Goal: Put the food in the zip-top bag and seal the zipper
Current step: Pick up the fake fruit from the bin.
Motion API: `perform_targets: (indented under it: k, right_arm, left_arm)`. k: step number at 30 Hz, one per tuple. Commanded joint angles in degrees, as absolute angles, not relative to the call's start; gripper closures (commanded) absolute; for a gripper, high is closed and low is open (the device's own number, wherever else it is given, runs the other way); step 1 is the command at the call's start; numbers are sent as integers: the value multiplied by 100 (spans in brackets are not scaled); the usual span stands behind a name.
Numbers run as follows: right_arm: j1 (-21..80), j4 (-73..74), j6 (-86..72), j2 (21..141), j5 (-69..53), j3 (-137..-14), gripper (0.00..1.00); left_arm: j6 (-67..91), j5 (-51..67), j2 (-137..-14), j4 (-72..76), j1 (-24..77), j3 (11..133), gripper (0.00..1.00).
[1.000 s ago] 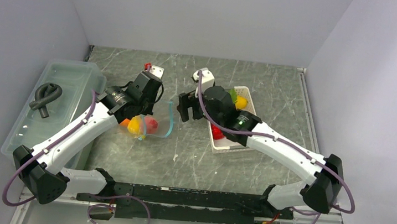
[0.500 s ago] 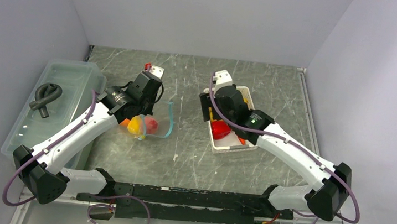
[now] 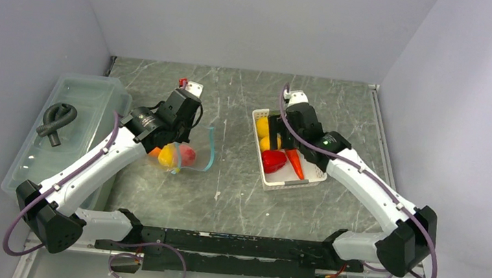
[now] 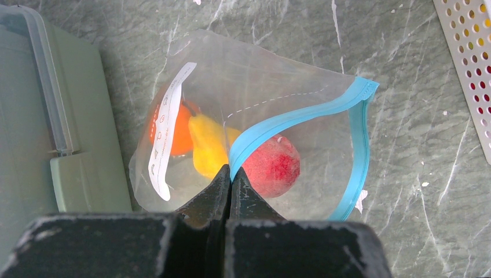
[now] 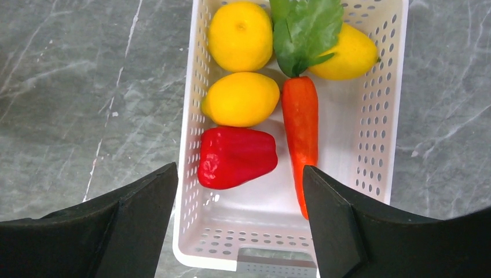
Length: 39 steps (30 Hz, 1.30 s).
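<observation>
The clear zip-top bag lies on the table with its mouth open, and also shows in the top view. It holds an orange fruit, a yellow fruit and a red-pink fruit. My left gripper is shut on the teal zipper. My right gripper is open and empty above the white basket. The basket holds a red pepper, a carrot, a green leafy piece and three yellow fruits.
A translucent lidded bin with a black hose on it stands at the left, close to the bag. The basket sits right of centre. Grey walls enclose the table on three sides.
My right arm has swung right, from the gap between bag and basket to above the basket, uncovering the food. The left arm and the bag have not moved.
</observation>
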<state>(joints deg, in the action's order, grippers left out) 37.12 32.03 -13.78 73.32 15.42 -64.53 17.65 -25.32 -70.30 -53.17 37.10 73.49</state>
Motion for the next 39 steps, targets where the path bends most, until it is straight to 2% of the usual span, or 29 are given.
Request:
perform_targets:
  k: [1, 22, 39]
  right_arm:
    - [3529, 3096, -1507, 7555, 1149, -6470, 19]
    - [2958, 2628, -1809, 9561, 691, -7247, 20]
    - [2909, 2647, -1931, 10265, 646, -7550, 20]
  left_arm:
    - [1714, -2559, -7009, -5172, 3686, 7340, 100]
    - [1731, -2615, -7031, -5194, 3690, 7333, 100]
    - [1725, -2621, -7027, -5203, 3674, 7342, 100]
